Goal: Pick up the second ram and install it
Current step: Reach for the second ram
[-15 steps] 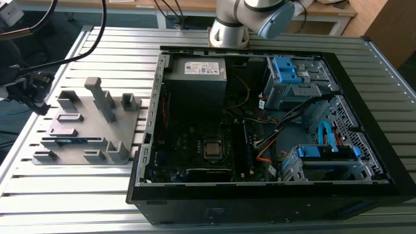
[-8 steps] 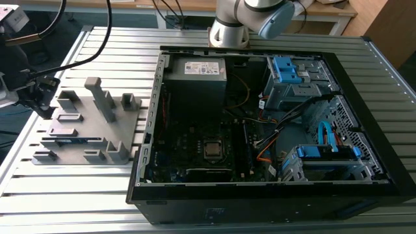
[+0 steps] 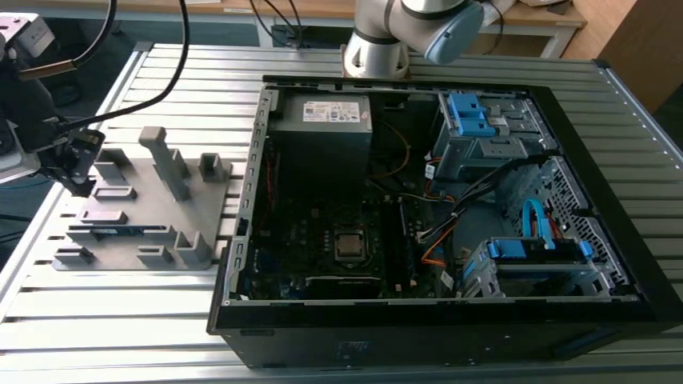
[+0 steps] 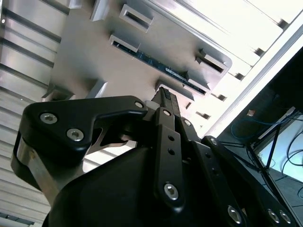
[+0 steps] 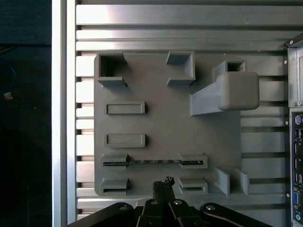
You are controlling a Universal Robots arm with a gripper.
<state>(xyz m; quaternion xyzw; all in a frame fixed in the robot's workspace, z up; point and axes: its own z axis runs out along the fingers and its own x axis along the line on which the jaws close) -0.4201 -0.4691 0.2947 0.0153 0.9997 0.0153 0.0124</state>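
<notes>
Black linkage of the gripper (image 5: 162, 182) looms closest to the lens in both wrist views, its fingers (image 4: 166, 101) pressed together with nothing between them. Just beyond the tips, the second ram (image 5: 154, 161) stands on its long edge in the grey fixture plate (image 5: 161, 123), each end seated in a slotted holder block (image 5: 114, 160). In the second wrist view its blue-green board (image 4: 156, 64) shows along the same slot. The gripper hovers above the plate over the neighbouring outer row of blocks, close to the stick but not touching it. A tall post (image 5: 227, 92) rises from the plate farther off.

In the exterior view the gripper (image 3: 79, 186) hangs over the plate (image 3: 149, 200) at the exterior view's left, and the ram (image 3: 107, 231) is a thin bluish line low on the plate. The plate lies on a slatted metal table (image 3: 107, 320), beside an open computer case (image 3: 427, 336) with its motherboard (image 3: 320, 232), processor socket (image 3: 349, 246), power supply (image 3: 320, 128) and blue drive cages (image 3: 475, 120) exposed.
</notes>
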